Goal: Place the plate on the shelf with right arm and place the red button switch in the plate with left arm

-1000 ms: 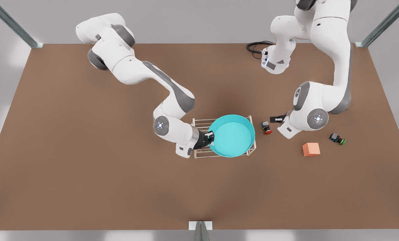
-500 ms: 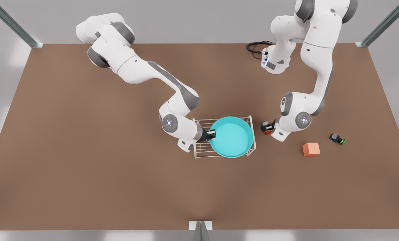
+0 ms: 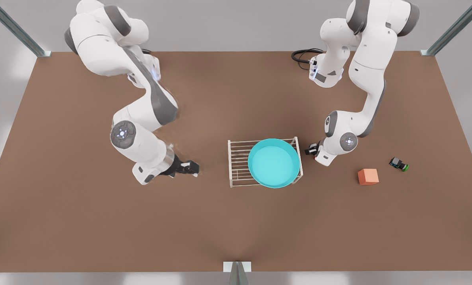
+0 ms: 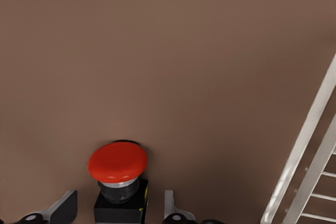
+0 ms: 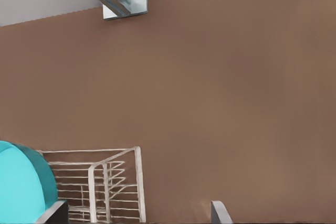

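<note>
The teal plate rests on the white wire shelf, covering the end toward the front view's right. My right gripper hangs open and holds nothing, off the shelf toward the front view's left. From its wrist, the plate and the shelf lie just past its fingers. My left gripper is low beside the shelf on the front view's right. It stands open with the red button switch between its fingers, a small gap showing on each side.
An orange cube and a green-capped black switch lie on the brown table at the front view's right. A black cable coils at the back edge. A metal post stands at the near edge.
My right gripper let go of the plate's rim and drew back toward the front view's left. The plate stays on the shelf. My left gripper moved over the red button switch.
</note>
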Controlling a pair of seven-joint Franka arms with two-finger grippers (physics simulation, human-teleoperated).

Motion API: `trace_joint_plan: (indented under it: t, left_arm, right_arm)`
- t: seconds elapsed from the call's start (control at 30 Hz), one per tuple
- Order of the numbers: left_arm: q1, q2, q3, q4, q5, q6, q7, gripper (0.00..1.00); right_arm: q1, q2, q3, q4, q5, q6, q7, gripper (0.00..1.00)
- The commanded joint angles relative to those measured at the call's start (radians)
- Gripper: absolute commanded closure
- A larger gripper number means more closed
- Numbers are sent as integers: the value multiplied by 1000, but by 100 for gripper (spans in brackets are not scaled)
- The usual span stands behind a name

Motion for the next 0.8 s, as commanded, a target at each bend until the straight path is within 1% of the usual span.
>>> trace_joint_plan:
  t: [0.0, 0.03, 0.07, 0.1, 0.13, 0.17, 0.23, 0.33, 0.43, 0.47, 0.6, 0.67, 0.77]
  left_arm:
    - [0, 0, 0, 0, 0, 26, -13, 21]
    - [0, 0, 0, 0, -1, 26, -13, 29]
    - [0, 0, 0, 0, -1, 24, -13, 34]
    - [0, 0, 0, 0, -1, 24, -13, 38]
    - [0, 0, 0, 0, -1, 24, -13, 41]
    - [0, 0, 0, 2, -1, 24, -13, 44]
    - [0, -1, 0, 4, -1, 23, -16, 48]
    - [0, -6, 0, 7, -3, 21, -16, 54]
    - [0, -29, 1, 23, -3, -5, -16, 55]
    - [2, -44, 1, 43, -3, -46, -16, 55]
    - [0, -105, 58, 152, -3, -286, -22, 55]
    - [-18, -141, 63, 229, -3, -394, -126, 55]
    - [-60, -148, 63, 411, -3, -594, -275, 55]
  right_arm:
    - [-95, -21, -3, 8, -145, -439, -340, 0]
    - [-102, -114, -75, -23, -147, -460, -426, 0]
    - [-104, -245, -158, -98, -144, -466, -517, 0]
    - [-104, -306, -169, -139, -139, -466, -521, 0]
    - [-104, -398, -169, -197, -138, -468, -512, 0]
    - [-104, -444, -170, -225, -135, -472, -512, 0]
    - [-102, -408, -170, -208, -135, -495, -508, 0]
    - [-102, -403, -170, -205, -131, -491, -509, 0]
    - [-122, -356, -178, -164, -145, -483, -526, 0]
    - [-127, -352, -178, -156, -145, -483, -526, 0]
    - [-127, -351, -180, -152, -145, -483, -528, 0]
    - [-127, -351, -180, -142, -139, -485, -526, 0]
    - [-128, -354, -181, -136, -150, -485, -529, 0]
